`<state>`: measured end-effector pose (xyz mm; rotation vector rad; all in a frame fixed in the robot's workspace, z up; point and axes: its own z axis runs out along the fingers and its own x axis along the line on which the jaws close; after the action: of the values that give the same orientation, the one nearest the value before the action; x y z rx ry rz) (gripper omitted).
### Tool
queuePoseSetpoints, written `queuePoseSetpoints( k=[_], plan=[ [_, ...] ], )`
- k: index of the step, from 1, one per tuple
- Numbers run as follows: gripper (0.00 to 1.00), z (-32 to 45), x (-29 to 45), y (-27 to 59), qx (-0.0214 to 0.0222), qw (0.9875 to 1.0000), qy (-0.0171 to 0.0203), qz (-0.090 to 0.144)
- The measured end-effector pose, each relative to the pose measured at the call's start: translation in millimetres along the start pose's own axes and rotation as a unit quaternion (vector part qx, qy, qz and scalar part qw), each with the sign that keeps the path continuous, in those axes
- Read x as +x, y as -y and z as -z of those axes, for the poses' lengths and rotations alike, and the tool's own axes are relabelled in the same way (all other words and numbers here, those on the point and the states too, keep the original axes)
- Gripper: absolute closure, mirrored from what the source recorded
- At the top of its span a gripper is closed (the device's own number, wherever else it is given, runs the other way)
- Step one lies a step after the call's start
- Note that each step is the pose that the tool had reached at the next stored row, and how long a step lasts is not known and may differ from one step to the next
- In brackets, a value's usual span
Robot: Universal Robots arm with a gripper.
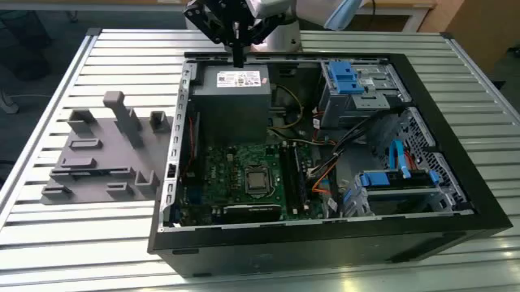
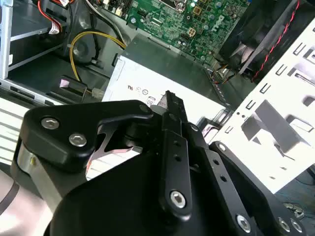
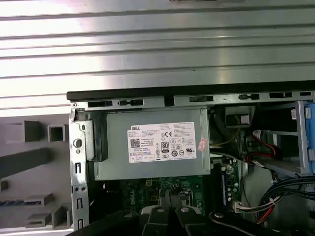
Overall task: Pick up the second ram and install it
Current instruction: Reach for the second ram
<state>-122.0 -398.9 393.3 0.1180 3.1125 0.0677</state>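
Ram: a thin blue strip [image 3: 19, 202] lies in the grey holder [image 1: 97, 158]. I think this strip is the ram. It sits off to one side of the power box [image 1: 230, 91], outside the case [image 1: 325, 243].
Gripper: the gripper [image 1: 238, 59] hangs just above the power box, over the edge next to the case wall. It is well apart from the ram.
Fingers: the fingers [image 2: 173, 128] are pressed together, and I see nothing between them.
Slots: long black slots [image 1: 286, 176] stand on the green board [image 1: 235, 176], on the far side of the power box from the gripper.
Wires: yellow wires [image 1: 288, 106] run just beside the power box.
What could go wrong: the ram is thin and flat. A grab that is off its middle may tip it or drop it. The closed fingers may bump the power box or the case wall on a low move. A crooked ram may not click into a slot. Loose wires may catch it.
Table: the case and holder rest on a silver table [image 1: 106, 55] made of long ribbed bars.
Room: a grey floor [image 1: 57, 30] lies past the table, on the gripper's side of the power box.
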Motion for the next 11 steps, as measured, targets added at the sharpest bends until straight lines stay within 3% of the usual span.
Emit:
queuePoseSetpoints(
  k=[11],
  plan=[
    [0.89,0.0,1.8,0.1,0.0000,1.0000,0.0000,0.000]
  ],
)
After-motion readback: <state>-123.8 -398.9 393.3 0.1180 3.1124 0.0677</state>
